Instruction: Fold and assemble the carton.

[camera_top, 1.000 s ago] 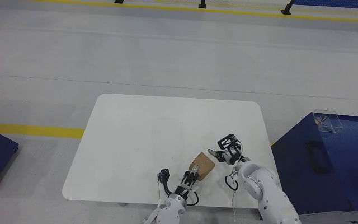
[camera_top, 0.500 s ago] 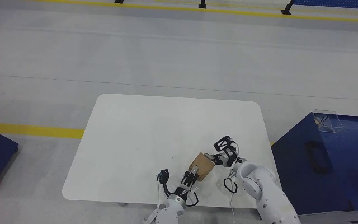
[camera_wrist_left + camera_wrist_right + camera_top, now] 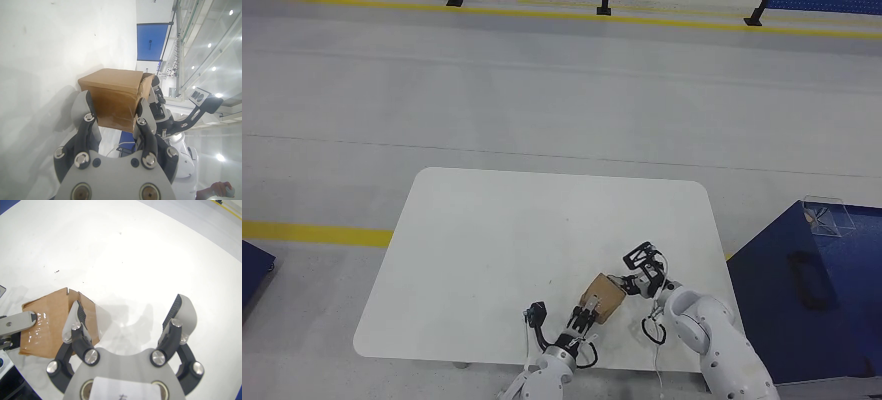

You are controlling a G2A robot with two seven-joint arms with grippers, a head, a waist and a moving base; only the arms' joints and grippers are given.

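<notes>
Flap closing, apparently — left gripper [image 3: 114,98] clamps the carton [image 3: 47,317]; right gripper [image 3: 128,301], spread wide, sits at its open end. Next: press the flap [image 3: 147,83] inward.

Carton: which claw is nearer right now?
Left. The left claw is shut on the carton; the right claw is open, just beside its flap end.

The right gripper [image 3: 128,300] has pale grey fingers [image 3: 186,311] faced with ribbed black pads [image 3: 170,311], on black links [image 3: 171,338] with silver screws [image 3: 158,356]. Behind the jaws is a grey plate [image 3: 122,366] with a white label [image 3: 122,389] (print too partial to read). The left gripper [image 3: 115,100] is built alike. The arms [image 3: 712,340] are white, with a black cable [image 3: 652,328].
</notes>
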